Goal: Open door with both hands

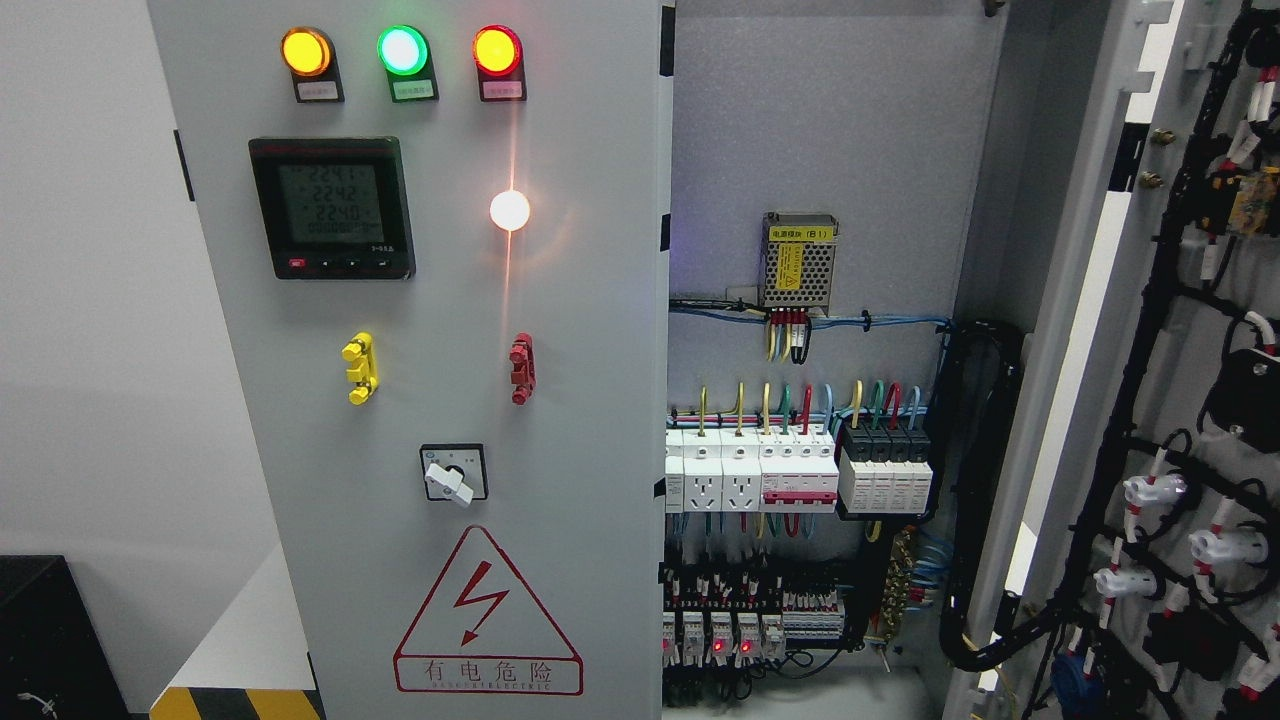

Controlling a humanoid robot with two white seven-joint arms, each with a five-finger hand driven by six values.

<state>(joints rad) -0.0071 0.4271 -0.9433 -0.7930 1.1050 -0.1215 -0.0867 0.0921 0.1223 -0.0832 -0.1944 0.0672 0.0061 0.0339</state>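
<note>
Now the right door (1190, 400) hangs wide, cabinet (830, 130) showing breakers (800, 470) and wiring; left door (420, 400) closed; fingers out of view, can't tell.

The single head view faces the electrical cabinet (840, 150) straight on, close, level with its left door (420, 400).

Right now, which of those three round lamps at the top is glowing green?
The middle lamp in the top row; the ones left and right of it glow orange.
</note>
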